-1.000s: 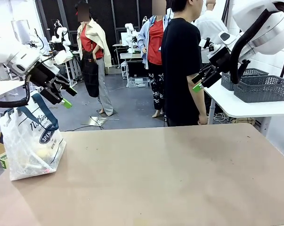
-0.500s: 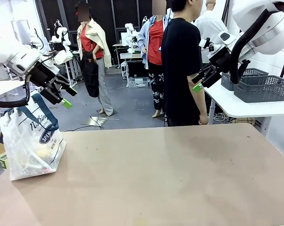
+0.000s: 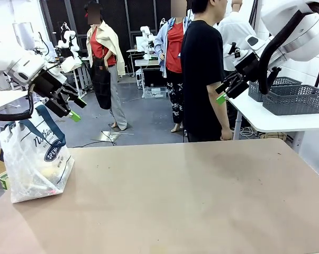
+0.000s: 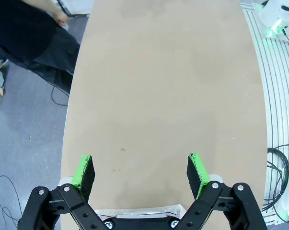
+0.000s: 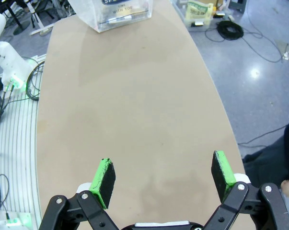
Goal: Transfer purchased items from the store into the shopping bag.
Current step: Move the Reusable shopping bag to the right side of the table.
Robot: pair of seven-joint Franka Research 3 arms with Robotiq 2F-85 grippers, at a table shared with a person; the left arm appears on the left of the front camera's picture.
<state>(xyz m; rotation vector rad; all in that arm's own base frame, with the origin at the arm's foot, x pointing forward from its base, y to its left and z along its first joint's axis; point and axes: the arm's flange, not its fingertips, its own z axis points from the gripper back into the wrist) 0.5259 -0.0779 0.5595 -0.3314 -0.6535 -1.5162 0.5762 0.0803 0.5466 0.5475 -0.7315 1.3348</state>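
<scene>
A: Near to far. What's on the table [image 3: 191, 196]?

B: Near part is bare tan top. The shopping bag [image 3: 35, 159] stands upright at the left edge, navy handles up, dark oval logo facing the camera. Pale and yellowish purchased items [image 3: 35, 182] show through the plastic at its bottom, too blurred to tell apart. In the right wrist view the shopping bag sits at the top edge of the tabletop.

A: Claws?

B: Left gripper [image 3: 73, 108] is up in the air just above and right of the bag, released, nothing between the green pads [image 4: 83, 171]. Left wrist view confirms: fingers spread wide over bare table. Right gripper [image 3: 224, 93] is raised at the far right, above the far edge, also released and empty; right wrist view shows its pads [image 5: 105, 181] well apart.

A: The store?

B: Dark grey lattice basket [image 3: 294, 99] on a white side table [image 3: 265, 119] beyond the far-right corner, well apart from the bag. Can't see inside it.

A: Person?

B: Person in a black shirt [image 3: 204, 69] stands at the far side, just left of the right gripper.
</scene>
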